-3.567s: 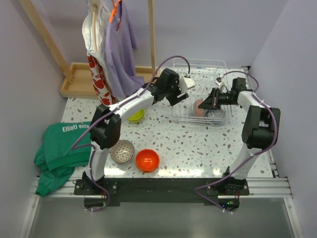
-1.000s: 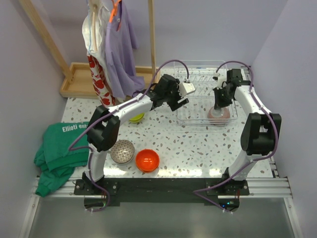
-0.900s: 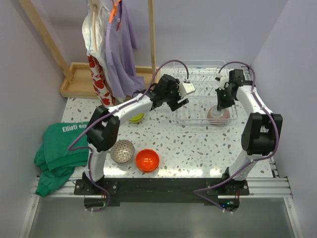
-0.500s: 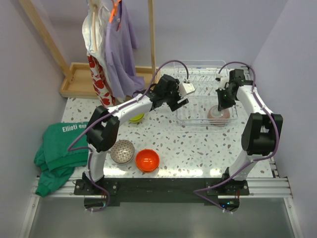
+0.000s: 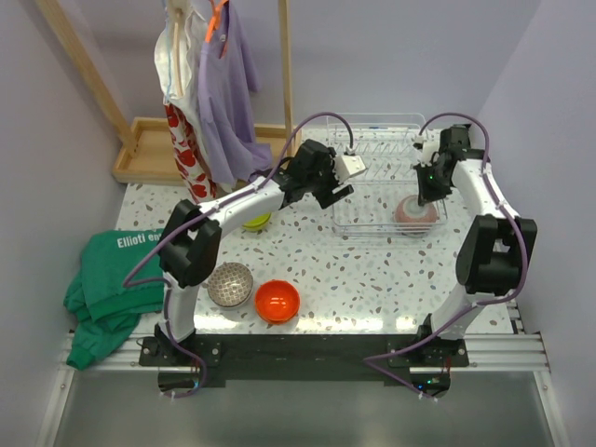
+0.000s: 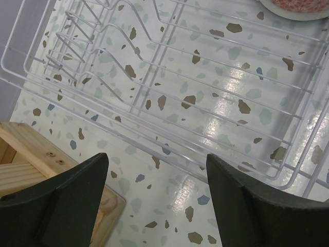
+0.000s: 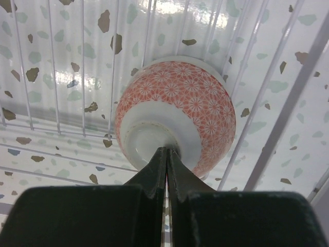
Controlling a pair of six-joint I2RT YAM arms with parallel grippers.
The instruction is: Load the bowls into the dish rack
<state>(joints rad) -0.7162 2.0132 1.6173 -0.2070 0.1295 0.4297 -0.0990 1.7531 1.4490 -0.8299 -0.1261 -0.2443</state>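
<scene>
While the left arm holds the same reach as half a second ago, the right arm has drawn back toward 1 o'clock, so more of the pink-patterned bowl point(image 5: 415, 213) shows from above. That bowl has shifted slightly to the right: it lies upside down, foot ring up, on the wires at the 4 o'clock corner of the dish rack point(image 5: 380, 142) (a few seconds back it was held sideways over the rack's middle).

The right arm rises from its base, folds at the elbow and runs back toward 11 o'clock, with the wrist bent down over the bowl. The right gripper point(image 7: 166, 154) has its fingers pressed together, with nothing between them. Their tips are at the edge of the foot ring; whether they touch it I cannot tell.

The left arm stretches toward 2 o'clock to the rack's 9 o'clock side. The left gripper point(image 6: 154, 175) hangs with its fingers spread wide above the rack's edge wires, beside a corner of the wooden tray point(image 6: 31, 159).

On the terrazzo table point(image 5: 372, 279), the lime green bowl point(image 5: 257, 221) is partly hidden under the left forearm. The speckled grey bowl point(image 5: 230, 283) and orange-red bowl point(image 5: 277, 301) lie side by side at 7 o'clock.
</scene>
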